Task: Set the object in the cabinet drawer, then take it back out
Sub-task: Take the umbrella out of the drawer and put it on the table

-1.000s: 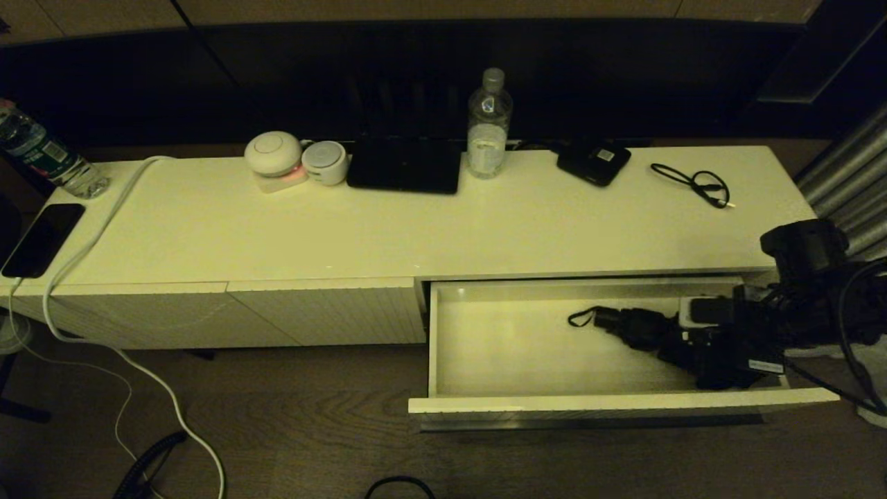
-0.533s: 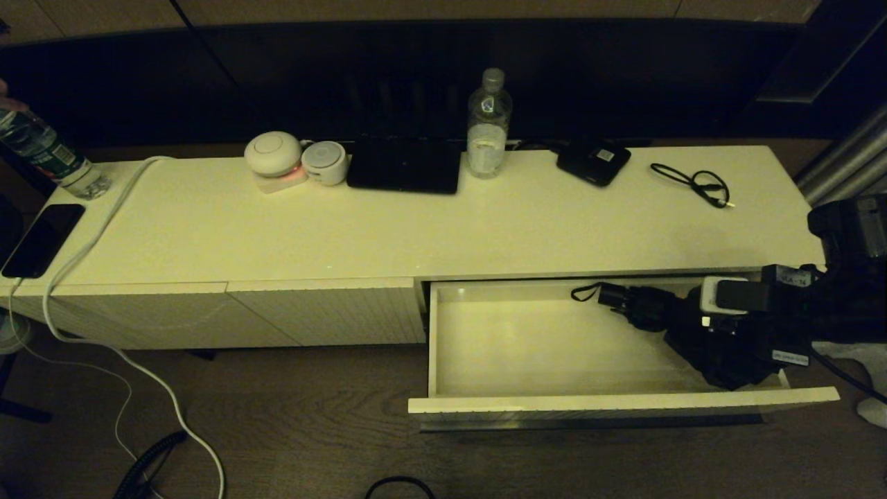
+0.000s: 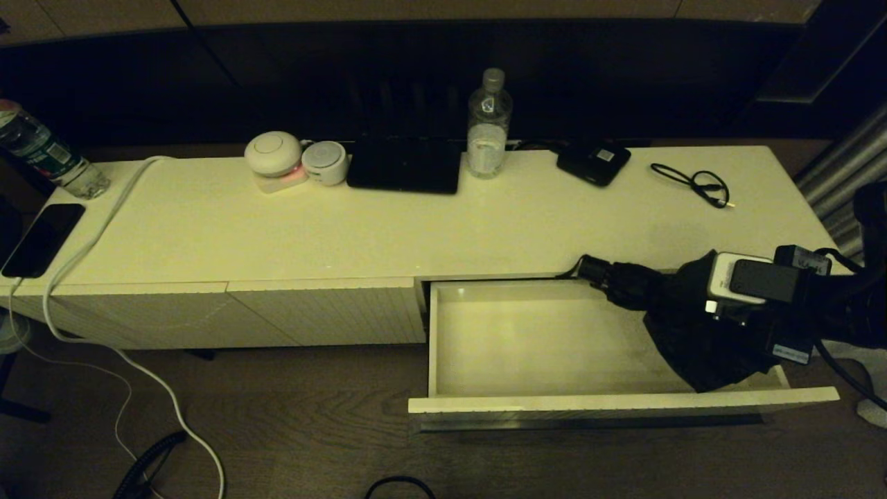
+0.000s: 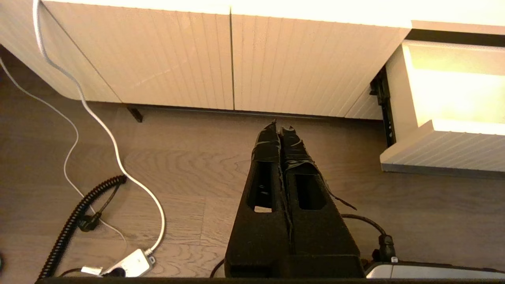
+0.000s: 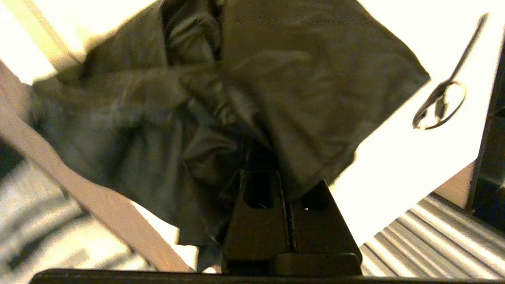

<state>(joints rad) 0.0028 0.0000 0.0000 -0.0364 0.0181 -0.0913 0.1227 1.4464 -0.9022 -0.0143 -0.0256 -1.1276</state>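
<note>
The black umbrella (image 3: 693,343) hangs in a crumpled bundle over the right end of the open cabinet drawer (image 3: 624,403), one strap end reaching over the cabinet top's front edge. My right gripper (image 3: 686,308) is shut on the umbrella, lifted above the drawer. In the right wrist view the cloth (image 5: 197,98) drapes over the closed fingers (image 5: 260,205) and hides their tips. The drawer's floor is bare and cream-white. My left gripper (image 4: 281,128) is shut on nothing, low over the wooden floor in front of the ribbed panels, left of the drawer (image 4: 446,154).
On the cabinet top (image 3: 416,229) stand a water bottle (image 3: 489,125), a flat black box with a white label (image 3: 594,162), a looped black cable (image 3: 696,184), a black slab (image 3: 405,166) and two white round devices (image 3: 275,156). A phone (image 3: 41,239) and a white cord (image 3: 90,229) lie at the left.
My right gripper has risen out of the drawer with the umbrella, lifting it off the drawer floor and up toward the cabinet top's edge. The left arm has not moved.
</note>
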